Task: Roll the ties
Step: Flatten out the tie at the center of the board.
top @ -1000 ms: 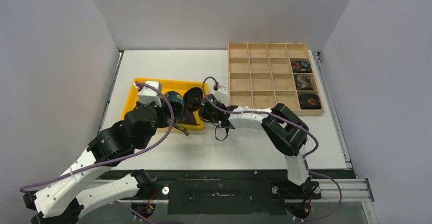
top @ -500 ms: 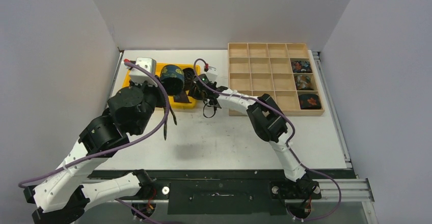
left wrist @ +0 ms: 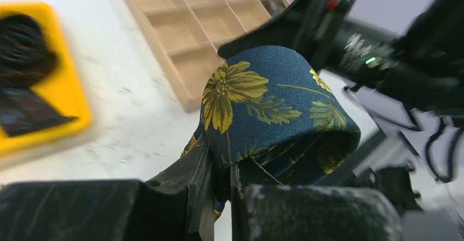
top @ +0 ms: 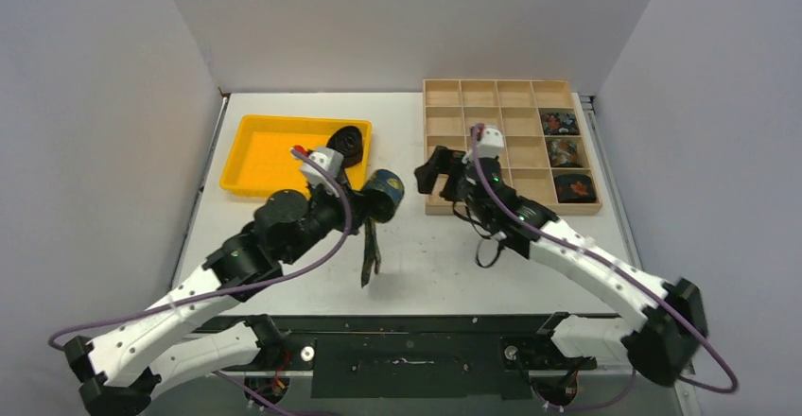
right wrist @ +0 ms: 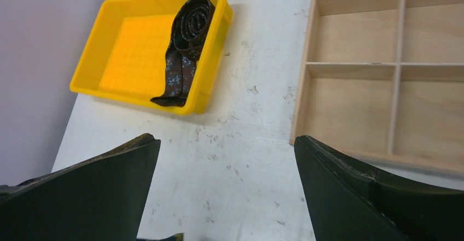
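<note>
A navy tie (top: 384, 193) with yellow flowers is partly coiled, and its tail (top: 368, 257) hangs down toward the table. My left gripper (top: 364, 206) is shut on the base of that coil (left wrist: 273, 98), with the fabric pinched between the fingers (left wrist: 198, 182). To its right my right gripper (top: 441, 172) stands wide open and empty by the wooden organizer's near left corner, above bare table (right wrist: 225, 142). A second dark tie (top: 347, 142), loosely coiled, lies in the yellow tray (right wrist: 189, 27).
The yellow tray (top: 260, 156) sits at the back left. The wooden organizer (top: 492, 142) at the back right holds three rolled ties in its right column (top: 564, 153). White walls close in both sides.
My left arm carried the navy tie out of the tray, to the right and nearer. The right gripper opened, let go of the tray's edge and drew back right toward the organizer.
</note>
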